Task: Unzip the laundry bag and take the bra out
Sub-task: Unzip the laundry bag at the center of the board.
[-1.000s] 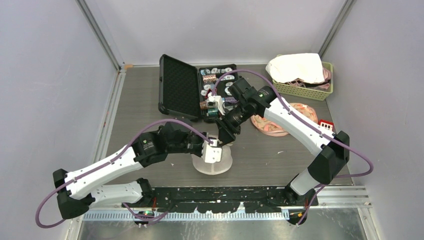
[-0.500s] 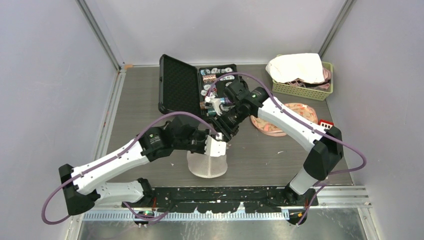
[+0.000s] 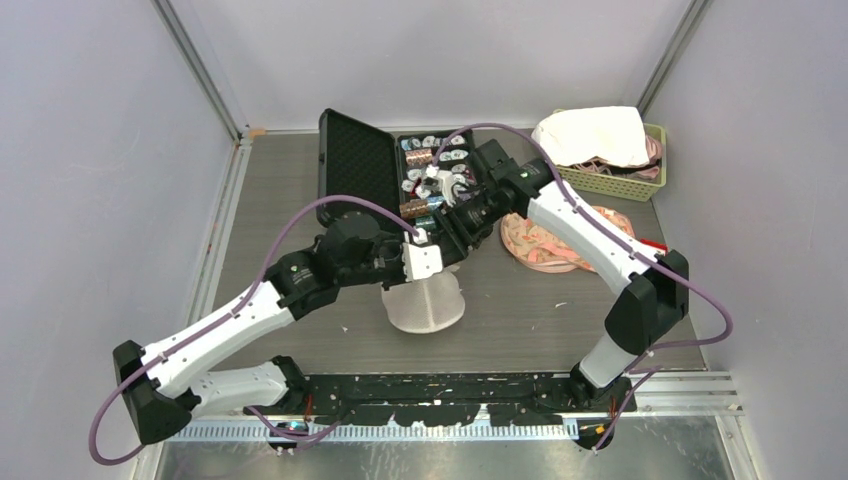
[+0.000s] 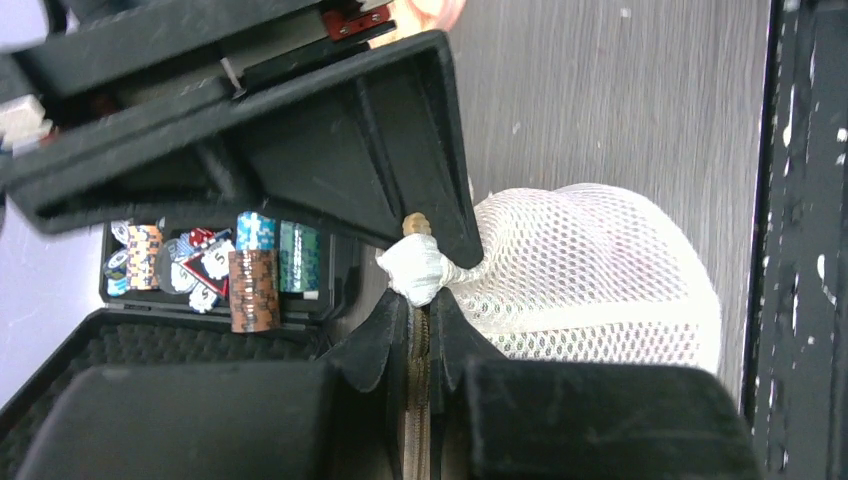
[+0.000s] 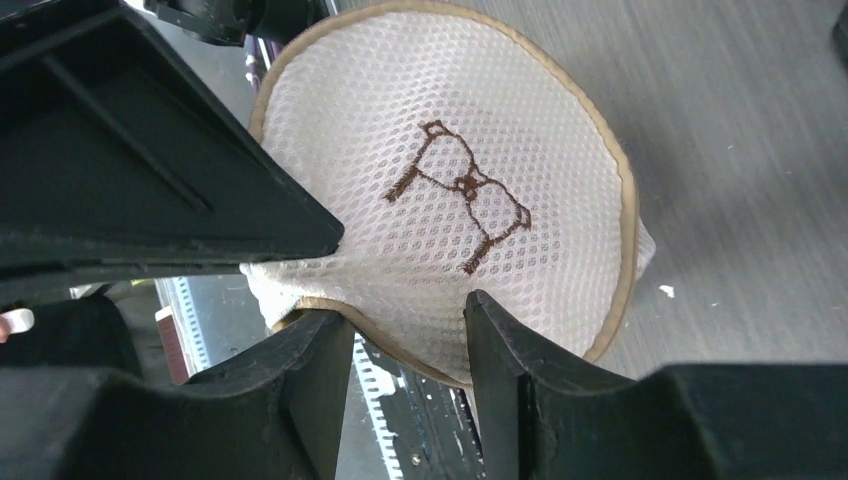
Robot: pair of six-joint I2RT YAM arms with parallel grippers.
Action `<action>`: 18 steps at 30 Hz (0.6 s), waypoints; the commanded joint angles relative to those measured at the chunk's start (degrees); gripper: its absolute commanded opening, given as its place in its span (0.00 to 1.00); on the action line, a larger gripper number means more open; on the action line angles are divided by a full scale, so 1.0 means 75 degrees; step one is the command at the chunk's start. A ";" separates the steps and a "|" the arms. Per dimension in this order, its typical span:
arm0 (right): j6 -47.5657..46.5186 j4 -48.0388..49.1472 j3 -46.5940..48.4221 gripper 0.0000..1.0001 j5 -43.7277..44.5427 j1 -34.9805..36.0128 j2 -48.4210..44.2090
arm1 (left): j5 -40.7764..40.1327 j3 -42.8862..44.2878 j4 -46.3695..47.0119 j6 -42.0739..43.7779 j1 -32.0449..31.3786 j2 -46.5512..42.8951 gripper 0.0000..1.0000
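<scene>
The laundry bag [image 3: 425, 303] is a round white mesh pouch with tan trim and a brown embroidered bra outline [image 5: 460, 195]. My left gripper [image 4: 418, 302] is shut on the bag's zip seam, and the mesh [image 4: 590, 270] bulges out to its right. In the top view the left gripper [image 3: 425, 262] holds the bag's upper edge off the table. My right gripper [image 5: 405, 315] is open just behind it, the bag's tan rim running across the gap without being pinched. No bra shows through the mesh.
An open black case [image 3: 360, 175] with poker chips [image 4: 250, 275] lies right behind both grippers. A pink lacy garment [image 3: 560, 240] rests on the table to the right. A green basket [image 3: 640, 175] with white cloth stands at the back right.
My left gripper has carried the already raised bag slightly back toward the case. The right gripper has drawn back with it, staying open.
</scene>
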 commanded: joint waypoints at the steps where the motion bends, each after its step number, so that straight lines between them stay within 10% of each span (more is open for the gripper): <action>1: -0.0594 0.0468 0.0593 0.50 -0.0114 -0.0596 -0.0498 | 0.1461 -0.0138 0.1473 -0.0604 0.0087 -0.0417 0.00; 18: -0.0023 -0.0984 0.1490 0.47 -0.1470 -0.1811 -0.1552 | 0.1735 -0.0327 0.2218 -0.1490 0.0757 -0.0302 0.00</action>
